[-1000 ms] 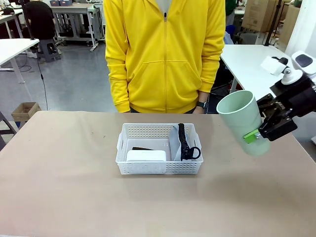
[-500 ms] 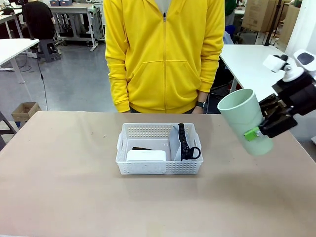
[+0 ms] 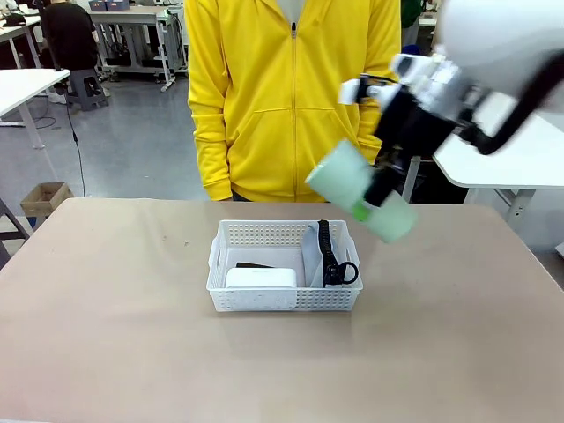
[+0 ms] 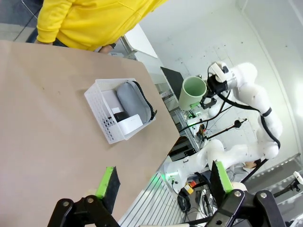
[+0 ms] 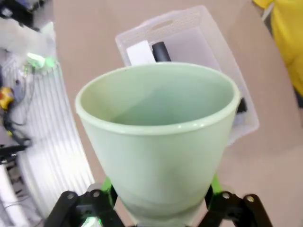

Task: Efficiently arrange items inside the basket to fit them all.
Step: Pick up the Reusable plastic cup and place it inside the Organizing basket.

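basket: the white basket [image 3: 284,264] sits on the brown counter [image 3: 132,335], near the middle, in front of the person in the yellow jacket [image 3: 291,97].
in the basket: a small white box [image 3: 261,278] lies at the near left. A black stapler [image 3: 251,265] peeks out just behind the box. A grey pouch [image 4: 131,97] fills the right part, and its black strap [image 3: 330,254] lies along it from back to front.
basket shape: its long side runs left to right across the counter.
cup: the pale green cup [image 3: 359,192] is up in the air, above the back right corner of the basket and not touching it. It is empty inside.
cup direction: it is tipped over on a slant. Its open mouth points up and to the left, and its bottom points down and to the right.
right tool: the right tool [image 5: 158,198] pinches the cup, one green pad on each side of its lower part.
left tool: the left tool [image 4: 163,182] hangs well away from the basket, spread wide, with nothing between its green pads.
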Motion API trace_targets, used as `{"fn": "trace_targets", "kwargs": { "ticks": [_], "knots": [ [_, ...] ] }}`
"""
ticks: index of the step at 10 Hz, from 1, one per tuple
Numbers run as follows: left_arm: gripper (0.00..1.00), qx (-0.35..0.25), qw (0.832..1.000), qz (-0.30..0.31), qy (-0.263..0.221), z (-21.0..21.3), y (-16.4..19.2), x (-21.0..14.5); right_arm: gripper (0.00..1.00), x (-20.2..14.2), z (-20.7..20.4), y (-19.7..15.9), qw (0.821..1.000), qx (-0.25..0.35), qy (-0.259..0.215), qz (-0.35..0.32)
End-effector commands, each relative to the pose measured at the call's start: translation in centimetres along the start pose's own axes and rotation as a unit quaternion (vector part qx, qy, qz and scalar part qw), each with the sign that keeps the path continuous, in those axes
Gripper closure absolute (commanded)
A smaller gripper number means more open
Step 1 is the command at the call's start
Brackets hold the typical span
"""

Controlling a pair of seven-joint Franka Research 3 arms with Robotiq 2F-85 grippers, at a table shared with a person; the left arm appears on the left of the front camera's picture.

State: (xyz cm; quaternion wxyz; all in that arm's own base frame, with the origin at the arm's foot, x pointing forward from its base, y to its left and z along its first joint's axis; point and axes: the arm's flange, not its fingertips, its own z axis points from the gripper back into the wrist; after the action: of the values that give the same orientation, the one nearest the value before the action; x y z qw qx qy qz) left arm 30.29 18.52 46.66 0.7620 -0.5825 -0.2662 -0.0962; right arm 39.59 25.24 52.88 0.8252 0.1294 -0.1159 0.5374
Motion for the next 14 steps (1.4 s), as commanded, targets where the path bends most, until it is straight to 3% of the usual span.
{"fn": "trace_targets", "kwargs": {
  "ticks": [1, 4, 6, 8, 9, 11, 13, 14],
  "knots": [
    [0.00, -0.007, 1.000, 0.000, -0.007, -0.1, -0.4, 0.1, 0.15, 6.2, -1.0, -1.8, 0.997, -0.050, 0.047, 0.033],
    [0.00, -0.007, 1.000, 0.000, -0.007, -0.1, -0.4, 0.1, 0.15, 14.4, -7.4, -1.4, 0.986, -0.104, 0.096, 0.092],
    [0.00, -0.007, 1.000, 0.000, -0.007, -0.1, -0.4, 0.1, 0.15, 17.5, -12.9, 0.0, 0.973, -0.130, 0.151, 0.118],
    [0.00, -0.007, 1.000, 0.000, -0.007, -0.1, -0.4, 0.1, 0.15, 16.8, -14.7, 1.0, 0.964, -0.145, 0.175, 0.138],
    [0.00, -0.007, 1.000, 0.000, -0.007, -0.1, -0.4, 0.1, 0.15, 16.2, -14.5, 0.6, 0.973, -0.118, 0.143, 0.137],
    [0.00, -0.007, 1.000, 0.000, -0.007, -0.1, -0.4, 0.1, 0.15, 16.2, -14.5, 0.6, 0.973, -0.118, 0.143, 0.137],
    [0.00, -0.007, 1.000, 0.000, -0.007, -0.1, -0.4, 0.1, 0.15, 17.0, -17.6, 0.8, 0.958, -0.146, 0.186, 0.162],
    [0.00, -0.007, 1.000, 0.000, -0.007, -0.1, -0.4, 0.1, 0.15, 17.1, -18.1, 0.4, 0.956, -0.155, 0.178, 0.171]
  ]
}}
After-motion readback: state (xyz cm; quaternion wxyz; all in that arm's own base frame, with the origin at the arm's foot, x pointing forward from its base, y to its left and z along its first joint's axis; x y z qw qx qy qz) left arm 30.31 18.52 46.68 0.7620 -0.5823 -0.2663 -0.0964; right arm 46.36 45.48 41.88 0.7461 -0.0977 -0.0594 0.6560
